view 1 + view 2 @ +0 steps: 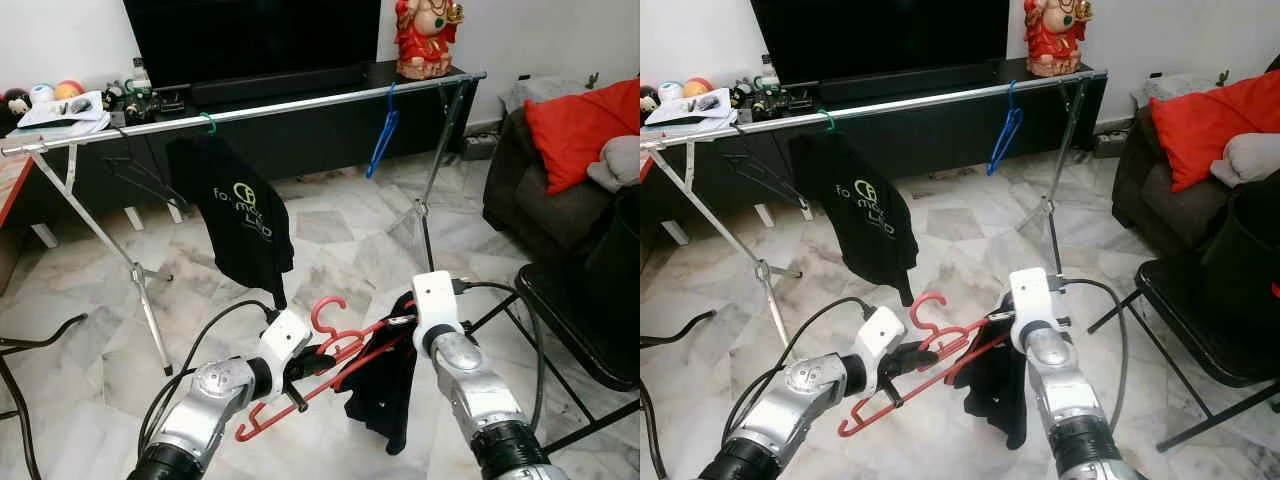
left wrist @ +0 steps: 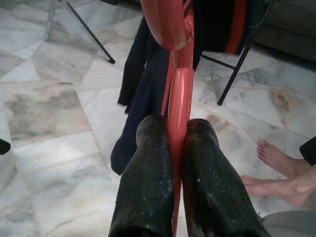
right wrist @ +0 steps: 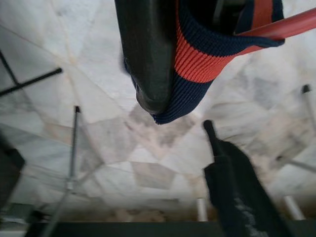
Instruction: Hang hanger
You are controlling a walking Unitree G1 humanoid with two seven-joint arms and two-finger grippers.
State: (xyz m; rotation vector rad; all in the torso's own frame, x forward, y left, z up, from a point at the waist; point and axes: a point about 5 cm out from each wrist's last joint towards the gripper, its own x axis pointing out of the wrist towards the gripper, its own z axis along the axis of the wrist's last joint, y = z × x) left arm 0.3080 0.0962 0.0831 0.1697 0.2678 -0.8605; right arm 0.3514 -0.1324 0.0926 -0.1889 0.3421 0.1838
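Left eye view: lower centre, left gripper (image 1: 305,372) clamped on red hanger (image 1: 335,365); right gripper (image 1: 405,320) pinches the dark garment's (image 1: 385,395) collar on it. Step: fitting garment onto hanger. Next: pull garment further over hanger

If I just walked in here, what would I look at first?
Probably the bright red hanger right in front of the robot, with a dark shirt drooping from it; the left hand is pinched shut on the hanger and the right hand is tucked into the shirt's striped collar. Behind them, a long silver rail crosses the room, with a black T-shirt and a blue hanger hanging from it.
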